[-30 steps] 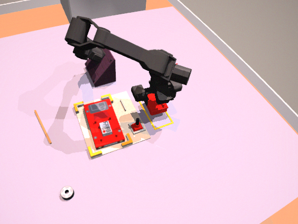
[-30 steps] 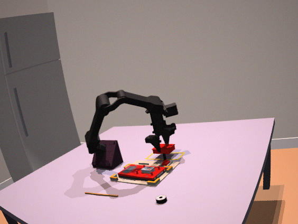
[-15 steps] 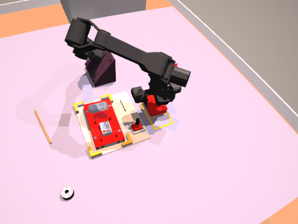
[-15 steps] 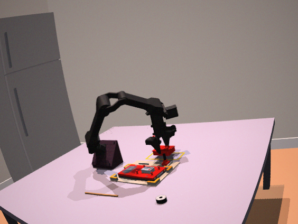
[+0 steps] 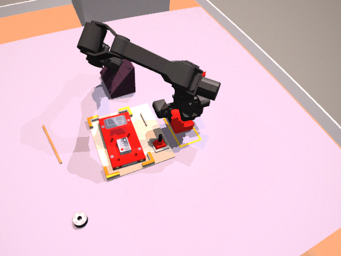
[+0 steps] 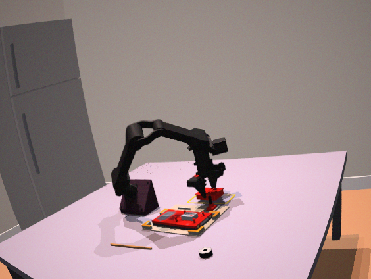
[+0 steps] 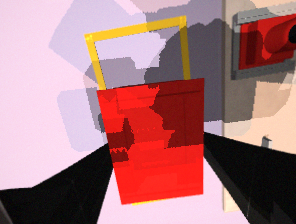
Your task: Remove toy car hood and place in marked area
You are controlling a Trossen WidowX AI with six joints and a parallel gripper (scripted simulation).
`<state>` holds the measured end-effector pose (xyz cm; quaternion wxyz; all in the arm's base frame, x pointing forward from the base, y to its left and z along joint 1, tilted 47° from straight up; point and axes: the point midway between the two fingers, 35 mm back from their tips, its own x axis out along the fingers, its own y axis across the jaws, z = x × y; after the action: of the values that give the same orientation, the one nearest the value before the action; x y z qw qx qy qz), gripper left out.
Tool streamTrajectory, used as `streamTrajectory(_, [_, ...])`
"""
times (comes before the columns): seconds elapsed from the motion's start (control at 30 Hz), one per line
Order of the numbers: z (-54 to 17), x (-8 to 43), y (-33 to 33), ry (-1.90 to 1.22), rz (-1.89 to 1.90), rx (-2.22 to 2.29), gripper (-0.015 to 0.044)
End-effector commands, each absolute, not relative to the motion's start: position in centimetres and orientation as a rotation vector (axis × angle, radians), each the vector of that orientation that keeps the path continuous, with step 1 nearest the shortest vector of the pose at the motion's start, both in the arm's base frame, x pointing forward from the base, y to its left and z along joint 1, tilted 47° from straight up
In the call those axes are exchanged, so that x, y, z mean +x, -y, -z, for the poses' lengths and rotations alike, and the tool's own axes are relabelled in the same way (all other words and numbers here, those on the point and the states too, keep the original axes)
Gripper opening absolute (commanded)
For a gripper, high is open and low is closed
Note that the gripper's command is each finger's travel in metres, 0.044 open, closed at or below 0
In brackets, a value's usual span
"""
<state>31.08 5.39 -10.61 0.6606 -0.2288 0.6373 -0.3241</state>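
Fingers clamped on the red hood (image 7: 155, 145) by its side edges, mid-frame; looks rigid, light (probably slick plastic), low over the yellow marked area (image 7: 137, 47).

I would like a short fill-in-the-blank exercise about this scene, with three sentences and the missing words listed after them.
1. The black tool is shut on the flat ___ car hood.
2. The marked area on the table is outlined in ___.
3. The thin orange stick lies on the pale pink table top, apart from the small ___ ring.

Missing words: red; yellow; silver
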Motion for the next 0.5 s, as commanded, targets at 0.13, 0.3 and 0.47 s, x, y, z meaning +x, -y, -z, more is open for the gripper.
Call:
streamTrajectory(0.13, [10.87, 31.11, -5.09, -1.44, 0.731, -0.524, 0.0])
streamTrajectory(0.3, [11.04, 31.1, -4.91, -1.44, 0.731, -0.524, 0.0])
streamTrajectory(0.47, [11.2, 31.09, -4.72, -1.44, 0.731, -0.524, 0.0])
